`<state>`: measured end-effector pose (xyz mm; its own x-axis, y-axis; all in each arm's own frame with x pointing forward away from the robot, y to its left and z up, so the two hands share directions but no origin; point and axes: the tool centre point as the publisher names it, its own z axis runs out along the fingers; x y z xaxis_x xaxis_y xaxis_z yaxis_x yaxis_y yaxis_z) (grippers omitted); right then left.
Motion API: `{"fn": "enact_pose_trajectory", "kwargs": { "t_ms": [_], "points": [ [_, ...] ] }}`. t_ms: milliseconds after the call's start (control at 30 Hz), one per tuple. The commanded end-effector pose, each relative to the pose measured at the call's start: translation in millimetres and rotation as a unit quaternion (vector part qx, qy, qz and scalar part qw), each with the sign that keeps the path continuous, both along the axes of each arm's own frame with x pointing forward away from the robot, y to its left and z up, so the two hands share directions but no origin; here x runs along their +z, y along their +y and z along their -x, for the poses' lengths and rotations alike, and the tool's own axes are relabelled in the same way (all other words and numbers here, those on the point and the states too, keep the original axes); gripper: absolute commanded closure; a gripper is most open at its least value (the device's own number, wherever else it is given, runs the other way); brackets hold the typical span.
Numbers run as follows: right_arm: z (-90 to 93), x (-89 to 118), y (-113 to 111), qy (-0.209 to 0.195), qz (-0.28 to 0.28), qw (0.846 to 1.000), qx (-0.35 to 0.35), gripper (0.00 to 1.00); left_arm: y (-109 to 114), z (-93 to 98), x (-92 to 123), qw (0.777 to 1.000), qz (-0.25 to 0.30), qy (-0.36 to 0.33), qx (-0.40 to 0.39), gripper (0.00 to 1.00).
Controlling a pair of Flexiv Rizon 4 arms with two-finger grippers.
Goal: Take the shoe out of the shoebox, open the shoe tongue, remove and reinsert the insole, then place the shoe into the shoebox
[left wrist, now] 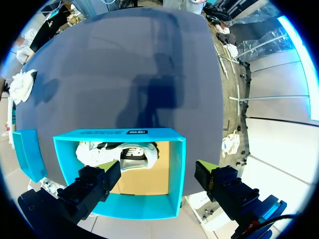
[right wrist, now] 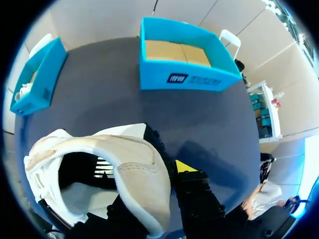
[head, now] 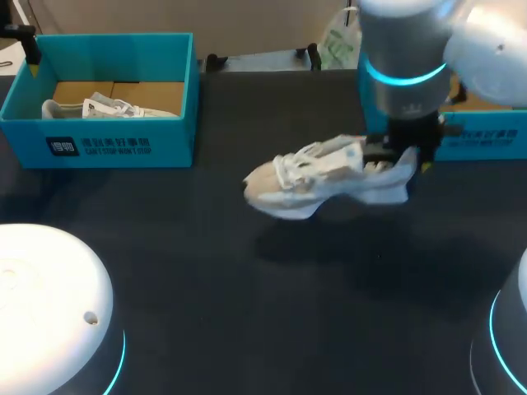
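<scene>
**A:** Right tool is clamped on the heel collar of the shoe. The shoe hangs clear above the middle of the worktop, toe toward the left edge. We judge it light, with a soft upper and a stiffer sole, so the heel gives the firmest hold.

**B:** Agreed. Left tool, fingers apart, is over the far-left shoebox, which has a second shoe inside. We cannot make out the insole or tongue. Our right arm half hides the far-right shoebox.

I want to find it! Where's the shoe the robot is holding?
In the head view the shoe hangs over the table, a bit right of middle, its heel in the right gripper, near the right box.
</scene>
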<state>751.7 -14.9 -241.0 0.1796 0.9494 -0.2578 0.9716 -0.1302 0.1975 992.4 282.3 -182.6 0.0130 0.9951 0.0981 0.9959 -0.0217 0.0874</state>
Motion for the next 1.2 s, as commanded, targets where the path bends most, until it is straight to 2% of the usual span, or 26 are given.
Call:
{"fn": "enact_pose_trajectory", "kwargs": {
  "t_ms": [33,500,767,1033,1200],
  "points": [
    [12.8,-25.3,34.6,0.018,-0.029,0.999,0.002,1.00,0.2,0.9,0.0,1.000,-0.001,-0.001,0.000,0.00],
    [12.8,-25.3,34.6,0.018,-0.029,0.999,0.002,1.00,0.2,0.9,0.0,1.000,-0.001,-0.001,0.000,0.00],
    [39.8,-67.6,77.4,0.038,-0.006,0.999,0.033,1.00,0.2,0.9,0.0,1.000,-0.001,-0.001,0.000,0.00],
    [58.1,-84.3,103.0,0.043,0.005,0.998,0.041,1.00,0.2,0.9,0.0,1.000,-0.001,-0.001,0.000,0.00],
    [64.7,-98.1,114.8,0.055,-0.012,0.997,0.048,1.00,0.2,0.9,0.0,1.000,-0.001,-0.001,0.000,0.00]
  ]
}}
